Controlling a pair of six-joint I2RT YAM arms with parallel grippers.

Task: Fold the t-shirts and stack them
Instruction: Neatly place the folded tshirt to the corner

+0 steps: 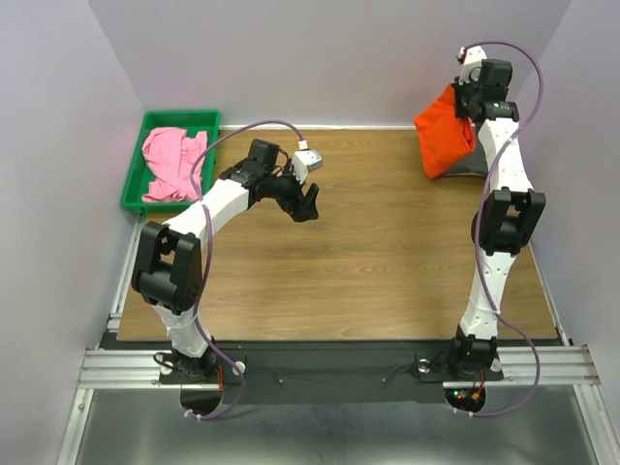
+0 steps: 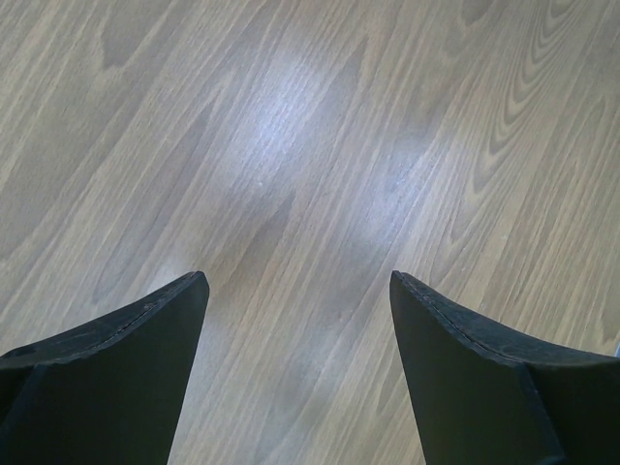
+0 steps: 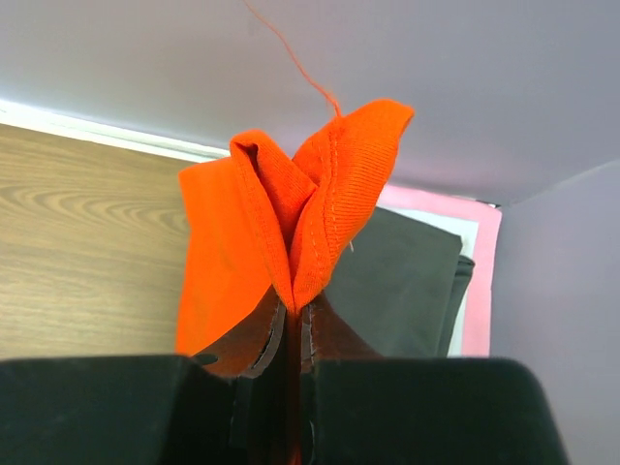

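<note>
The right gripper [image 1: 465,101] is clamped on the orange t-shirt [image 1: 444,136] at the desk's [image 1: 387,252] far right corner. In the wrist view its jaws are pressed together on a bunched fold of the cloth, which stands up above the fingertips with a loose thread trailing from the top. The rest of the shirt hangs down from the grip. Directly beneath lies the folded dark grey t-shirt [image 3: 407,281], flat on the desk in that corner, with a pink cloth edge [image 3: 482,281] showing past its right side, hard against the wall.

The left gripper [image 1: 306,203] hovers over bare wood near the middle of the desk, jaws wide apart and holding nothing. In the far left corner sits the green tray [image 1: 136,174], with a crumpled pink t-shirt [image 1: 170,160] in it.
</note>
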